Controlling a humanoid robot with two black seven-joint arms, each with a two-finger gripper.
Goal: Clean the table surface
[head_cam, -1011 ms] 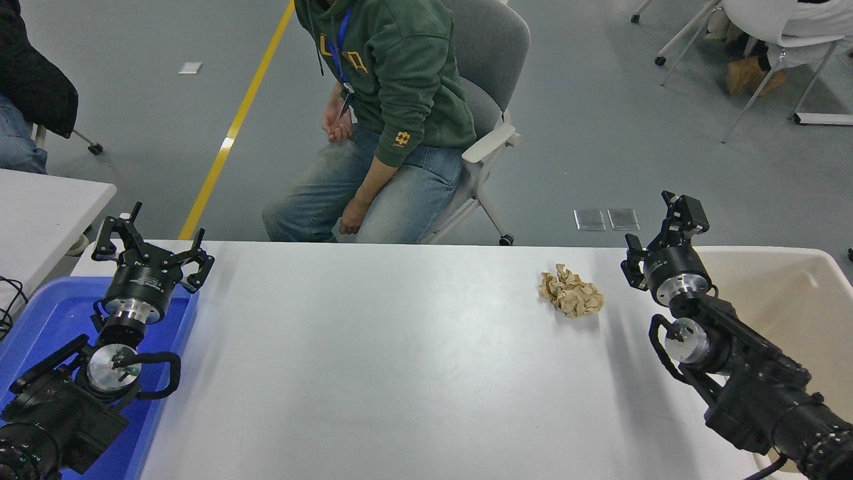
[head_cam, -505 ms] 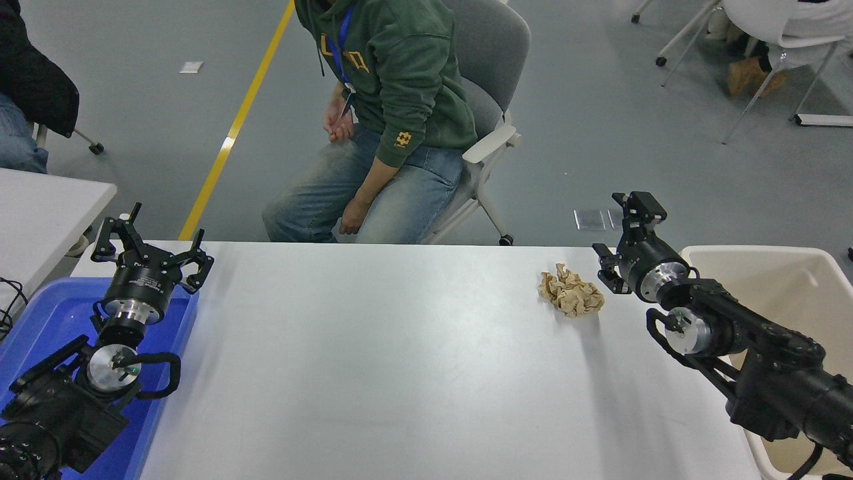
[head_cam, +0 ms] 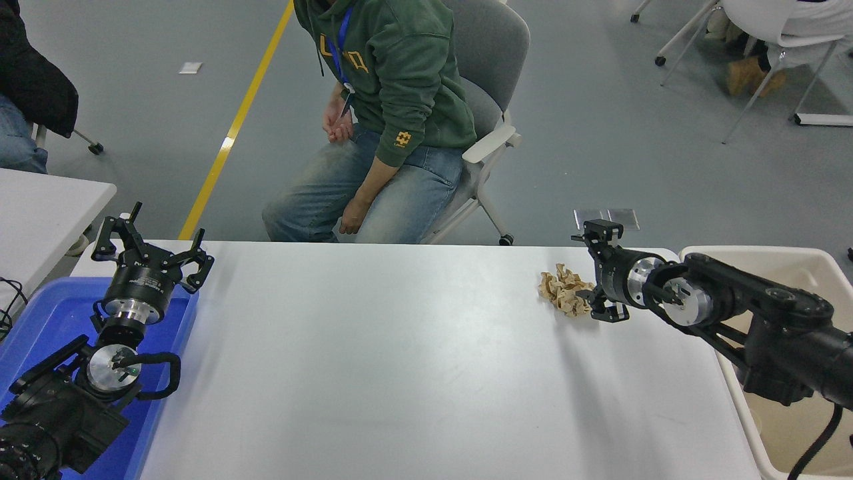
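The white table surface point(head_cam: 400, 353) fills the middle of the head view. A crumpled ball of brown paper point(head_cam: 562, 293) lies on it at the far right. My right gripper point(head_cam: 592, 275) points left, right at the paper's right edge. It is open, with one finger point(head_cam: 597, 231) on the far side and one point(head_cam: 605, 315) on the near side, well above the table. I cannot tell whether it touches the paper. My left gripper point(head_cam: 152, 250) is open and empty, parked at the lower left over a blue bin point(head_cam: 40, 320).
A beige plastic bin point(head_cam: 800, 273) stands off the table's right end, under my right arm. A smaller grey-white table point(head_cam: 46, 200) is at the far left. A person in a green hoodie point(head_cam: 400, 87) sits on a chair at the far side.
My right arm has swung left and down from over the beige bin, turning the gripper sideways up to the paper ball. The paper and the left arm have not moved.
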